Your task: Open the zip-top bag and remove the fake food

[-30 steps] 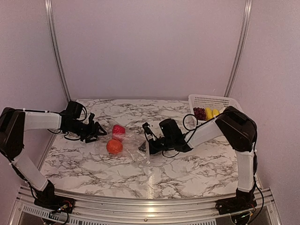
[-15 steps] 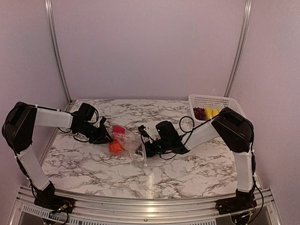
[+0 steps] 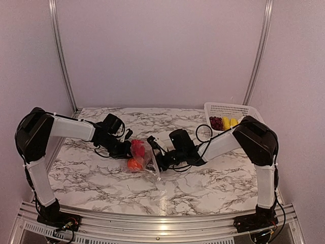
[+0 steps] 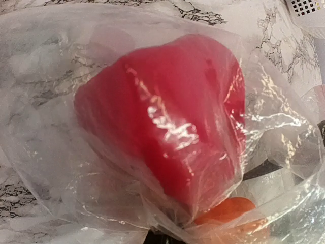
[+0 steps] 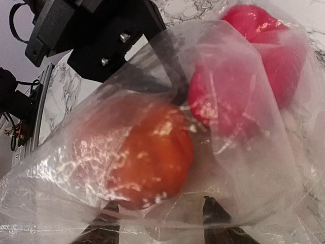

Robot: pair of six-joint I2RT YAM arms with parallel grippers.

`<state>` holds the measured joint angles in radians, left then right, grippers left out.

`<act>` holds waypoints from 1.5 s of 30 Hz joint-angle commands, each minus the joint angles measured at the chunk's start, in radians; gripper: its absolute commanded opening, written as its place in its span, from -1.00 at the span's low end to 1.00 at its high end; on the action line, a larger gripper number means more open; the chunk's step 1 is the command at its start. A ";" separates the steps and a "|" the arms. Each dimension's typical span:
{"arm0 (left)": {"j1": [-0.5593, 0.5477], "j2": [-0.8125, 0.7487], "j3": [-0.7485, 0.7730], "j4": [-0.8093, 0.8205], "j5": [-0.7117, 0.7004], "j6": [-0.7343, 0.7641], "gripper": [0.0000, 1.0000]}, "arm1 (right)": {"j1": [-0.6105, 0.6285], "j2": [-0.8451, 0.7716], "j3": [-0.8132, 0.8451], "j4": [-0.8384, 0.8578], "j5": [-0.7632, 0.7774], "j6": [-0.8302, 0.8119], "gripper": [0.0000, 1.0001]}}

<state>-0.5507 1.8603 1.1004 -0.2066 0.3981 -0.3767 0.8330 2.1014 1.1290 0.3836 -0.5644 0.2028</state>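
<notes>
The clear zip-top bag (image 3: 147,160) lies bunched at the table's middle between both grippers. Inside it are two pieces of fake food: a red piece (image 3: 137,147) and an orange-red ball (image 3: 134,164). My left gripper (image 3: 126,148) is shut on the bag's left end; in the left wrist view the plastic (image 4: 76,168) gathers to a pinch at the bottom edge, under the red piece (image 4: 167,127). My right gripper (image 5: 160,223) stands open at the bag's right end, its fingertips (image 5: 216,218) showing through the film below the orange ball (image 5: 147,157).
A white lattice basket (image 3: 229,109) stands at the back right and holds a purple grape cluster (image 3: 217,123) and yellow pieces (image 3: 228,122). Metal frame posts rise at the back corners. The table's front rail runs along the near edge.
My left gripper has moved right to the bag and shut on its left end. The right gripper has opened wider. The bag has bunched up narrower between them.
</notes>
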 commanded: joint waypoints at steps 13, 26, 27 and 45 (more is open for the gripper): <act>-0.084 0.021 0.030 -0.048 -0.116 0.089 -1.00 | 0.000 -0.110 -0.010 -0.076 0.010 -0.029 0.48; -0.127 0.043 0.012 0.082 -0.058 0.000 -1.00 | 0.086 -0.004 0.167 -0.281 0.207 -0.077 0.60; -0.127 0.043 0.010 0.095 -0.047 -0.017 -1.00 | 0.099 0.003 0.184 -0.305 0.239 -0.087 0.63; -0.057 -0.031 -0.100 0.129 -0.011 -0.013 -1.00 | 0.092 -0.162 -0.034 -0.293 0.311 -0.082 0.67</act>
<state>-0.6395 1.8744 1.0393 -0.0662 0.3702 -0.4133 0.9634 2.0171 1.1584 0.0750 -0.2119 0.1265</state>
